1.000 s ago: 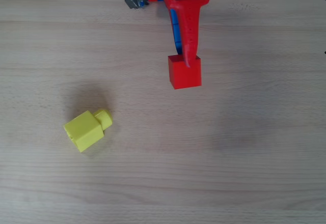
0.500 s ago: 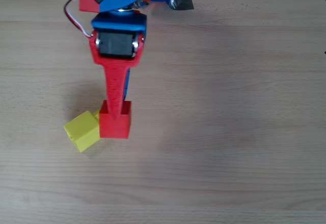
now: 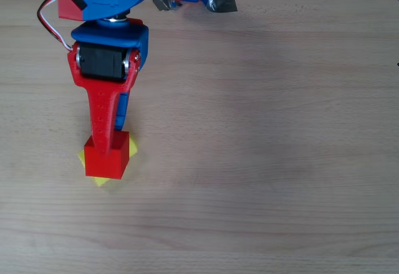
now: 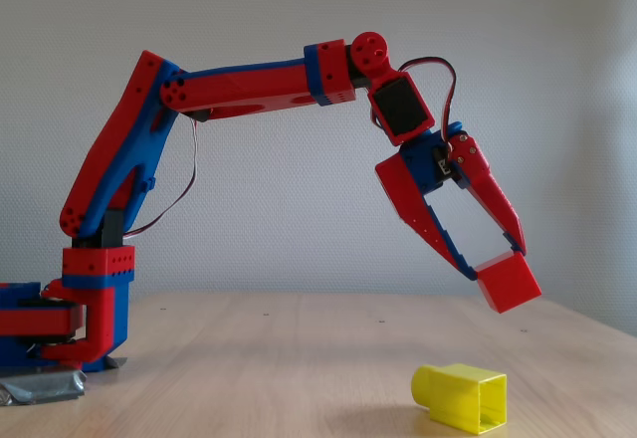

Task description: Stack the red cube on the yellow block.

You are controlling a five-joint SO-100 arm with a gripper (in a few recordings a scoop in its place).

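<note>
The red cube is looking plain and matte, w/ smooth faces; in the fixed view it is hanging tilted, one corner pointing down. The yellow block is bright yellow and lying on its side on the table, lower right of the fixed view, w/ its open square end facing the camera. In the overhead view the block is showing as small yellow corners peeping out around the cube, lower left of the frame.

The gripper is holding the cube betw. its two fingers, jaws clamped on it, at the very tips. In the overhead view the gripper is pointing down the frame, the red finger lying over the cube's upper edge.

In the fixed view the cube is in the air, above the block and a bit to the right, not touching it; a clear gap is showing betw. them.

The arm is standing w/ its base at the lower left of the fixed view, the upper link leaning up to the right, the forearm going approx. level to the right, and the wrist bending steeply down toward the lower right.
</note>
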